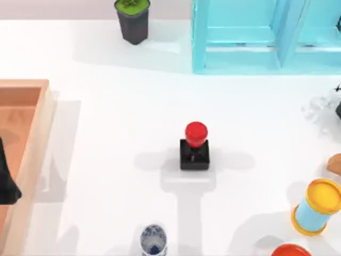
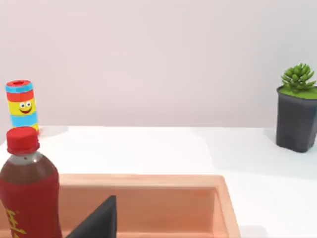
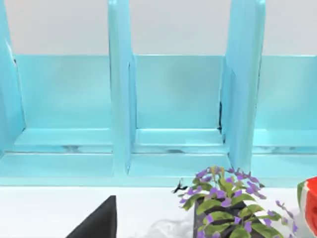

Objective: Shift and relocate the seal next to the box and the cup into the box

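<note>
Orange-brown wood: the box (image 1: pixel 41 128) lies at the left edge of the top view, shallow and open upward, its long axis running up and down the frame; only its right wall, far wall and part of the floor are in frame. In the left wrist view its pale rim (image 2: pixel 143 179) sits low in the picture, with a red-capped bottle (image 2: pixel 27 198) at lower left.
Left end effector: a dark shape (image 1: pixel 8 184) at the left edge of the top view, over the box floor, is likely part of it; a dark wedge shows at the bottom of the left wrist view. I cannot tell how its fingers stand. It looks parked.
Dark grey pot: stands upright at upper left-centre (image 1: pixel 132 20), green on top, well apart from the task's things.
Cup: upright at the bottom edge, left of centre (image 1: pixel 153 240), mouth facing up with the dark blue inside visible. It stands well apart from the box, not yet inside.
Seal: upright near the middle of the bench (image 1: pixel 195 144), red ball knob above the square black base, long axis vertical. It stands well apart from the box, so its move is not yet done.
Bench: white and bare between seal and box (image 1: pixel 112 122), which I judge leaves an open path leftward.
Turquoise shelf unit: upper right (image 1: pixel 250 37).
Blue-and-yellow spool: lower right, tilted (image 1: pixel 318 207).
Right end effector: dark wedge at the bottom of the right wrist view (image 3: pixel 99 220), facing the shelf; finger state cannot be told.
</note>
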### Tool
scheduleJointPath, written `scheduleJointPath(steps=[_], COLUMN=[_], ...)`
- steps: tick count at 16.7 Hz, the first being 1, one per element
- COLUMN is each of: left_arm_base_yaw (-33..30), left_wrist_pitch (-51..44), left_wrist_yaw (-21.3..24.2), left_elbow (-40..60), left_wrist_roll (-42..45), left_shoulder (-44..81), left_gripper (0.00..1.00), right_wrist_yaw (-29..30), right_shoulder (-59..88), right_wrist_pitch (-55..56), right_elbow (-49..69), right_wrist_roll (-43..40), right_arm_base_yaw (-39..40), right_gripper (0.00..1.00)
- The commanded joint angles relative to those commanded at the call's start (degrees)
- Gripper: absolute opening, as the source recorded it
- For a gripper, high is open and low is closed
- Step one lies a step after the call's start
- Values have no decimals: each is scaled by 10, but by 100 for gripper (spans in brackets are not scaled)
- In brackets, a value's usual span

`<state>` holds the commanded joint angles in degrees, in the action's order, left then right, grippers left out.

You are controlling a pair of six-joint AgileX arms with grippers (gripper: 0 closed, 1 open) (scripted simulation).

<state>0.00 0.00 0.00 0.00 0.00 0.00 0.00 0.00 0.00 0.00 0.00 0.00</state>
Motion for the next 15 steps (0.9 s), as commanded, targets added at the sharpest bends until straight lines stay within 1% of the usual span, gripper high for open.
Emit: scheduleJointPath(steps=[4, 7, 11, 15], left_arm_base_yaw=[-6, -32, -91, -165], left_wrist_pitch=[-10, -52, -153, -289], left_wrist_yaw=[1, 5, 13, 18], left_elbow=[16, 79, 229, 435], left_wrist_roll=[-5, -23, -69, -131], left_shoulder=[15, 77, 225, 427], left_gripper=[100, 100, 100, 100], right_wrist_yaw=[0, 0, 0, 0], right_shoulder=[0, 0, 0, 0], right_wrist_pitch=[0, 0, 0, 0], right_elbow=[0, 0, 0, 0], right_wrist_roll=[0, 0, 0, 0], right_arm_base_yaw=[0, 0, 0, 0], right_gripper=[100, 100, 100, 100])
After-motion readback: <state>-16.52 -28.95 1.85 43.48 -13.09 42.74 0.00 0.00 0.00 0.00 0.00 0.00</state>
